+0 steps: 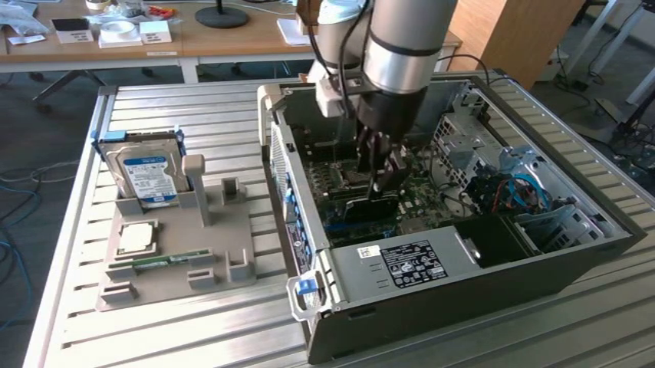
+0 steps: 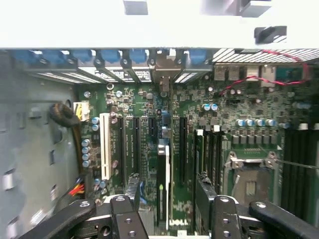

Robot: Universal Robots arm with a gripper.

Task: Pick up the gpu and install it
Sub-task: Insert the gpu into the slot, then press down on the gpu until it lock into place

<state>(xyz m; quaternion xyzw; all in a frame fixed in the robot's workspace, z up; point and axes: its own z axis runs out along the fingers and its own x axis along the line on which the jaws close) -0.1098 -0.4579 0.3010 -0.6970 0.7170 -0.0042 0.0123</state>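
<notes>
Gripper (image 2: 167,206) seen inside computer case (image 1: 573,253), fingers spread apart, nothing clamped. Gpu (image 2: 163,184) stood edge-on between fingers, seated in motherboard (image 2: 239,104) slot, long axis along slot rows.

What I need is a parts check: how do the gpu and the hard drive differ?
The gpu stands inside the computer case; the hard drive stands outside it in the grey holder. The gpu is a thin black card; the hard drive is boxy with a blue-white label. Both stand on edge.
</notes>
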